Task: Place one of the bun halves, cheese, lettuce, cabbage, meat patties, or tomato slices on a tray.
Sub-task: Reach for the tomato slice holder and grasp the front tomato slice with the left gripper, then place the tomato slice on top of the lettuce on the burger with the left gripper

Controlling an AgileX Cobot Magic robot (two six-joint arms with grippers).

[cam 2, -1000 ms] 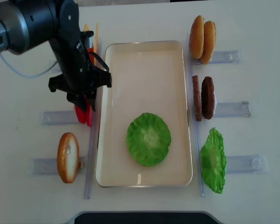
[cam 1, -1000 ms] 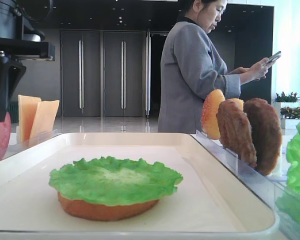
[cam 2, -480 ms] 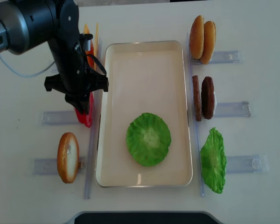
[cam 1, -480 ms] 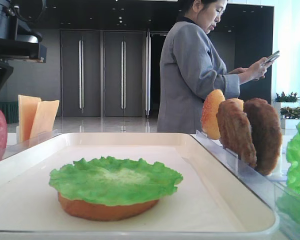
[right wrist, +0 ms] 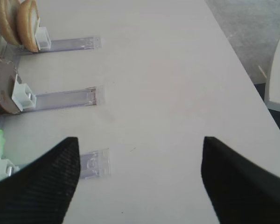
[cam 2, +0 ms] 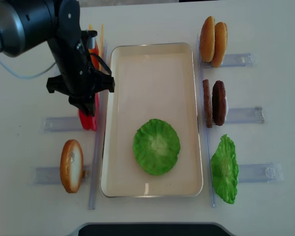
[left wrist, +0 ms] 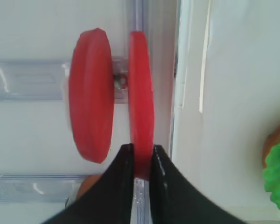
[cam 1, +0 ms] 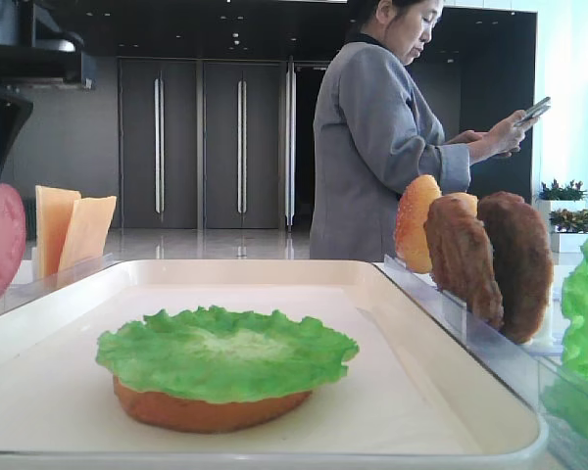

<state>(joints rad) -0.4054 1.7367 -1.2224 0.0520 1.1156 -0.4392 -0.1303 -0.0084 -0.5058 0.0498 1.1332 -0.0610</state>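
One tomato slice is seen upright in a clear holder (left wrist: 28, 80) beside the tray (cam 2: 152, 73); the right-hand slice (left wrist: 141, 100) is lifted out, pinched edge-on by the left gripper (left wrist: 141, 161). Likely risk: the thin rim grip slipping, or the neighbouring slice being knocked over. Right gripper (right wrist: 140, 177) is spread wide, holding nothing, above the white table (right wrist: 168, 70).

Probably an office lobby or showroom, dark double doors (cam 1: 198, 142), glossy floor, woman in grey uniform (cam 1: 392, 137) behind white bench (cam 2: 265, 206)
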